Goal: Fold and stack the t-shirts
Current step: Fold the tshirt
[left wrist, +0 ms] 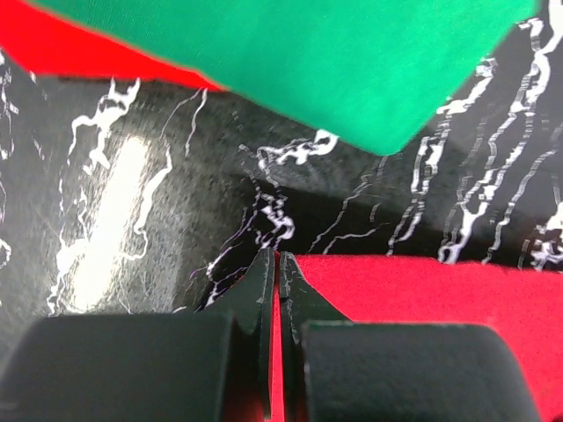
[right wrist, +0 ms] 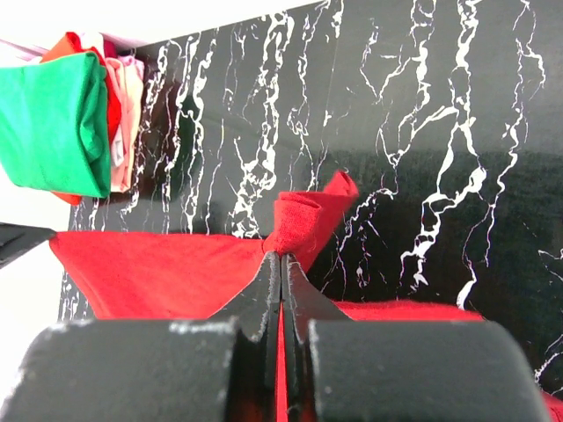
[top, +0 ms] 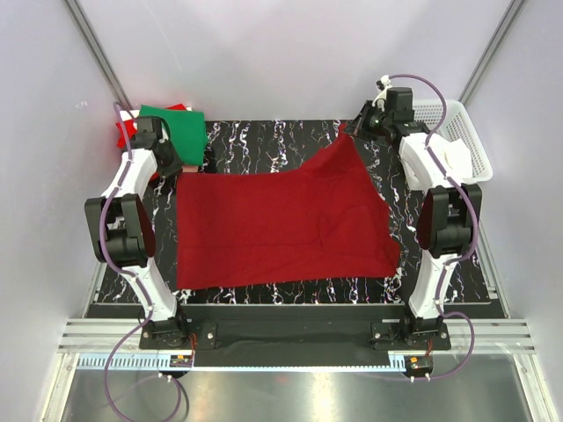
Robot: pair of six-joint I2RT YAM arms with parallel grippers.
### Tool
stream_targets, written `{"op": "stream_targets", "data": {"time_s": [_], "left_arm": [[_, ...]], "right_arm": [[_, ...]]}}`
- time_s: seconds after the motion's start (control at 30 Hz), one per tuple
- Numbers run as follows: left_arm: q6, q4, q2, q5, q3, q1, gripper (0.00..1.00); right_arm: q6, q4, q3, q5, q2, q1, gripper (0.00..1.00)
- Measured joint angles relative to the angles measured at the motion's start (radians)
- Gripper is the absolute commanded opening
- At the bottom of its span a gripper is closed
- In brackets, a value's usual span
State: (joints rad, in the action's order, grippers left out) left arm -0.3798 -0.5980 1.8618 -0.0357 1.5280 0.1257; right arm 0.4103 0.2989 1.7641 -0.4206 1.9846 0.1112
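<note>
- Right gripper (right wrist: 281,259): jaws pressed together on a bunched corner of the crimson t-shirt (top: 281,224). Only a small wad of cloth sits past the tips. Risk: the wad slips out under tension and the corner drops.
- Left gripper (left wrist: 274,259): jaws likewise closed, with a thin sliver of red cloth between them at the shirt's far-left edge. The bite looks shallow, so a sharp pull could free it.
- Crimson t-shirt lies spread across the middle of the black marbled table (top: 264,141), far-right corner lifted, far-left corner low. With the corners at uneven heights, the fold line may come out skewed or creased.
- Near hem lies flat and unheld. If dragged, the whole shirt may slide rather than fold.
- Green t-shirt (left wrist: 308,53) tops the stack at the table's far-left corner, with the bright red t-shirt (left wrist: 53,44) under it and the pale pink t-shirt (right wrist: 130,114) in the pile. The stack sits just beyond the left gripper, and a wide swing could knock it.
- White basket (top: 457,132) stands beside the right arm, whose elbow could clip it.
</note>
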Motion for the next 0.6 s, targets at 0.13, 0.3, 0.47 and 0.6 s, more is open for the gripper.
{"op": "stream_targets", "data": {"time_s": [0.13,0.3,0.47,0.6], "left_arm": [[0.020,-0.008,0.000,-0.021,0.014,-0.001,0.00],[0.045,0.004,-0.003,-0.047,-0.019,-0.001,0.00],[0.062,0.008,-0.023,-0.054,-0.106,-0.001,0.00],[0.071,0.013,-0.074,-0.053,-0.163,-0.001,0.00]], "right_arm": [[-0.011,0.021,0.011,0.000,0.009,0.000,0.00],[-0.026,-0.018,-0.091,-0.001,-0.036,0.000,0.00],[-0.049,-0.045,-0.287,0.002,-0.167,0.000,0.00],[-0.060,-0.063,-0.378,0.008,-0.272,-0.005,0.00]]}}
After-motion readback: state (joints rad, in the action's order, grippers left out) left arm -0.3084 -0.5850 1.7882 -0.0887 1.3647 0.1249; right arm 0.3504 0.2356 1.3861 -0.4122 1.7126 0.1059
